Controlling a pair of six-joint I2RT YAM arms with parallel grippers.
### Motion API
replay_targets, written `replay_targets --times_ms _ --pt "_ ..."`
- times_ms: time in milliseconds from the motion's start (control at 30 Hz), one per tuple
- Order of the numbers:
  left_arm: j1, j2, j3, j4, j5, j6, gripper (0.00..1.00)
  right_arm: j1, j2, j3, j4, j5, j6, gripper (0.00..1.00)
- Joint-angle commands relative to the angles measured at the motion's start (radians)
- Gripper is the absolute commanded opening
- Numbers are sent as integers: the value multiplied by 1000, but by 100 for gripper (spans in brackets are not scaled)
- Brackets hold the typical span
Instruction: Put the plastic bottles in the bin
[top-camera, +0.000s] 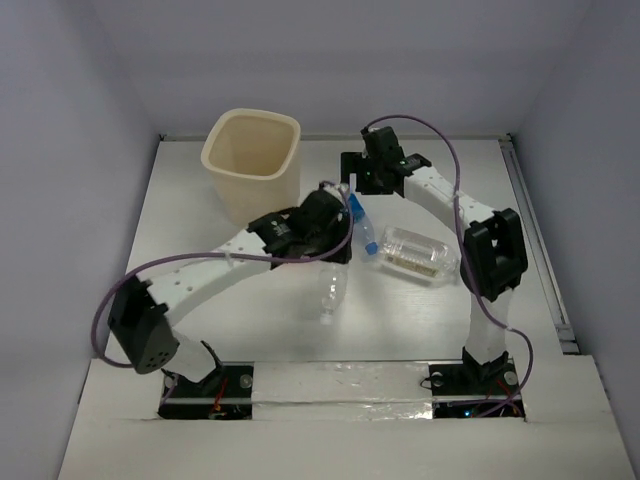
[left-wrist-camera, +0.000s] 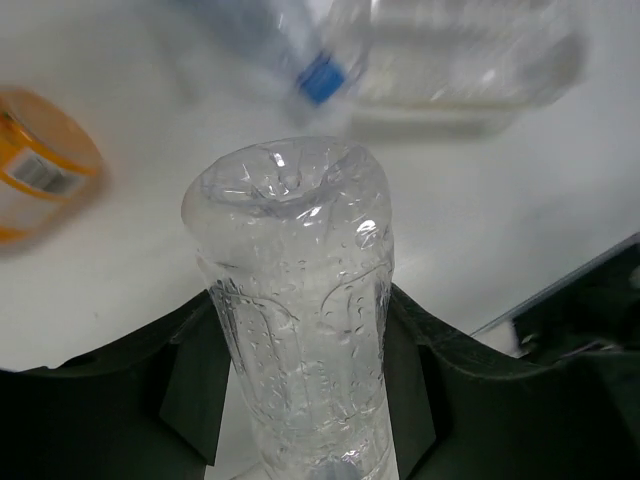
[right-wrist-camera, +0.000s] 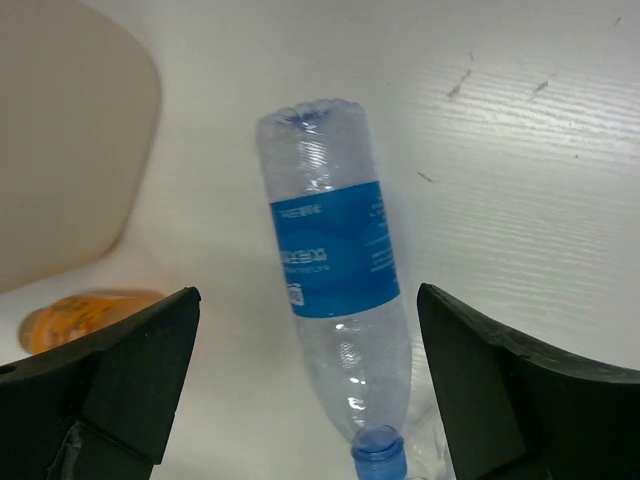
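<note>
Plastic bottles (top-camera: 412, 255) on scuffed white tabletop (top-camera: 400, 325), pale walls (top-camera: 330, 60), left gripper (left-wrist-camera: 302, 335) squeezing clear slender bottle (left-wrist-camera: 290, 250), right gripper (right-wrist-camera: 308, 295) wide open

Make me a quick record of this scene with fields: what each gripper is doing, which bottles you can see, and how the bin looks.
left gripper: shut on the plain clear bottle, a finger against each side
right gripper: open, straddling the blue-labelled bottle without touching it
blue-labelled bottle: lying on its side on the table
other bottles on table: orange bottle, wide ribbed bottle
bin: upright, far left of the table, no bottle visible inside
plain clear bottle lifted: cannot tell
</note>
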Motion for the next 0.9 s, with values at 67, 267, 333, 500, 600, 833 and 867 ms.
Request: replay_targets --times_ms 67,267,333,500,600,833,867 --pt "89 -156 334 -143 -85 22 34 -14 135 181 -128 -8 -54 95" --pt "382 -48 683 -180 -57 134 37 -14 248 238 -196 -52 -62 93" --pt "455 24 772 -173 -79 145 37 -14 265 236 -206 -59 -60 92" --pt "561 118 831 -53 -157 139 37 -14 279 196 -171 -103 -57 80" --pt "633 181 869 16 -188 112 37 -14 253 166 -102 -151 -45 64" --pt "652 192 765 261 -369 131 38 -14 117 153 -9 -143 5 51" --pt "652 189 730 278 -389 130 38 -14 68 161 -3 -137 13 50"
